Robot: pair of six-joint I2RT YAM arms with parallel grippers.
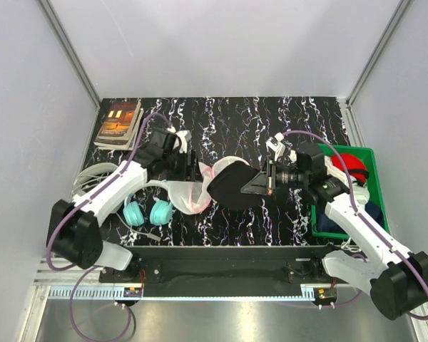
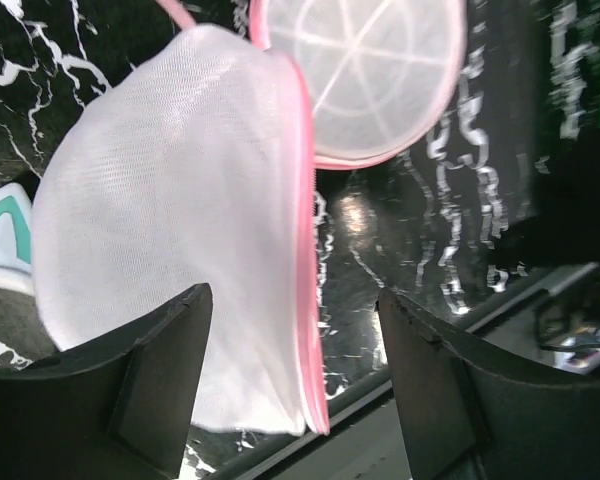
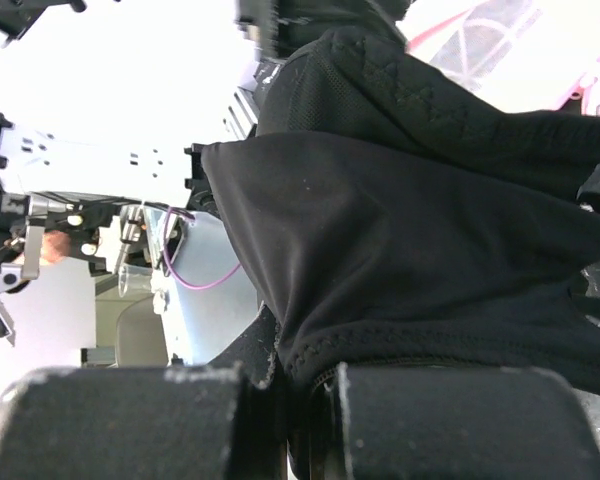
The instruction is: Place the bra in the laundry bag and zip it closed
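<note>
The bra (image 1: 232, 187) hung near the middle of the bench (image 1: 271, 121), pinched at its right end in the closed right gripper (image 1: 258, 184); the right wrist view showed black fabric clamped between both fingers. Its other end lay against the laundry bag (image 1: 189, 194), which stood open just to the left, one domed mesh half raised and the other drooping toward the near edge. The left gripper (image 2: 292, 300) stood with jaws wide, the drooping mesh half and its pink zip trim between the fingers (image 2: 160, 375). Teal headphones (image 1: 147, 212) lay just beside the bag toward the near left corner. Two books (image 1: 118, 122) sat at the far left corner, and a green bin (image 1: 371, 153) of clothes stood by the right edge.
</note>
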